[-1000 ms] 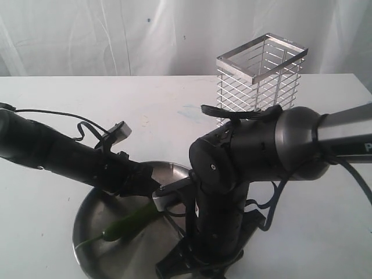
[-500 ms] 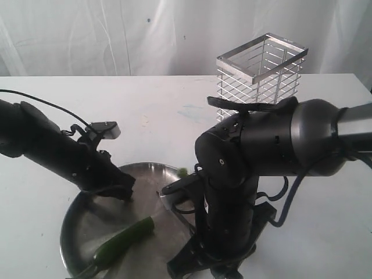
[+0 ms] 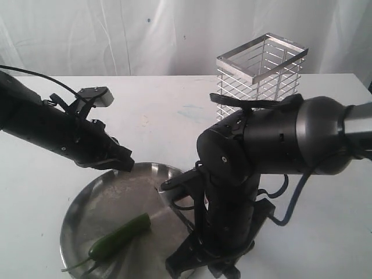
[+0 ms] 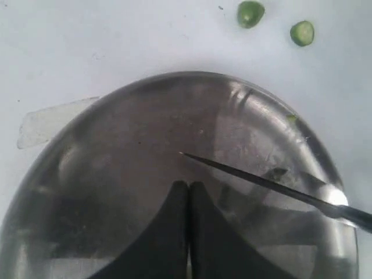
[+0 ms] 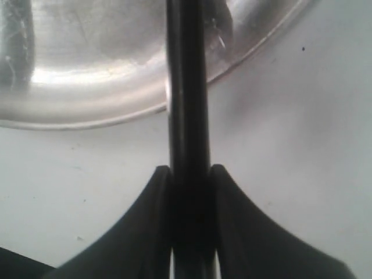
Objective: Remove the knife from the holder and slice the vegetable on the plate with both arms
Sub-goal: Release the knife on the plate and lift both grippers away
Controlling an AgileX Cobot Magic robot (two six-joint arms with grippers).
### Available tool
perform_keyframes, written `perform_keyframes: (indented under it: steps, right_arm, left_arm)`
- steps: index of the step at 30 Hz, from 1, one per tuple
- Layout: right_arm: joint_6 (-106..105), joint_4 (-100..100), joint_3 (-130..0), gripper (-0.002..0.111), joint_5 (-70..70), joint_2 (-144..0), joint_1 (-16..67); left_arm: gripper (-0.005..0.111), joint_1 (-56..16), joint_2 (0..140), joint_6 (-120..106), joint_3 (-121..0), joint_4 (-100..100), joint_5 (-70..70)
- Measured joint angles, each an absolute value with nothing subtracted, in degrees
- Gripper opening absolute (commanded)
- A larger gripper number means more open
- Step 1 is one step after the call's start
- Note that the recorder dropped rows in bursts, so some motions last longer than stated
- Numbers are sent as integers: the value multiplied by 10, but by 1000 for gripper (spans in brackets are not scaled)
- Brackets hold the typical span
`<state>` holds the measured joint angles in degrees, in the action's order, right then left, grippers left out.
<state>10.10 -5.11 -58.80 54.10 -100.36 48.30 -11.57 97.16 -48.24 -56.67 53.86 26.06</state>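
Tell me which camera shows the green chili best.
The exterior view: the whole chili lies on the plate, stem toward the rim. The left wrist view shows only plate, knife blade and two cut slices outside it; the right wrist view shows no chili.

Green chili on dull silver plate; black-handled knife; chrome holder; white table.

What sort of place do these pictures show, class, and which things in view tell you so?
Probably a robot test bench set up as a mock kitchen, not a real one: a bare white table against a white draped backdrop, with a steel plate, a green chili and a chrome wire holder laid out between two robot arms.
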Motion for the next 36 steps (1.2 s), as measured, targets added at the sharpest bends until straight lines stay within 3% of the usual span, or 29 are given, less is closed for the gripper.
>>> perform_keyframes:
  steps: [14,16,19,21,27,32,36]
  right_arm:
    - [112,-22,-588,0,455,-957,480]
    - [112,-22,-588,9,428,-989,474]
    - [112,-20,-588,33,411,-1015,472]
    - [112,-12,-588,35,409,-1017,472]
    - [112,21,-588,33,434,-973,472]
    - [149,80,-588,1,412,-885,467]
    - [153,66,-589,0,418,-888,439]
  left_arm:
    - [0,-116,959,-478,-567,575,223]
    - [0,-116,959,-476,-567,582,231]
    - [0,-116,959,-476,-567,586,233]
    - [0,-116,959,-476,-567,586,233]
    - [0,-116,904,-476,-567,584,236]
    - [0,-114,808,-442,-518,522,181]
    - [0,-92,768,-389,-442,483,114]
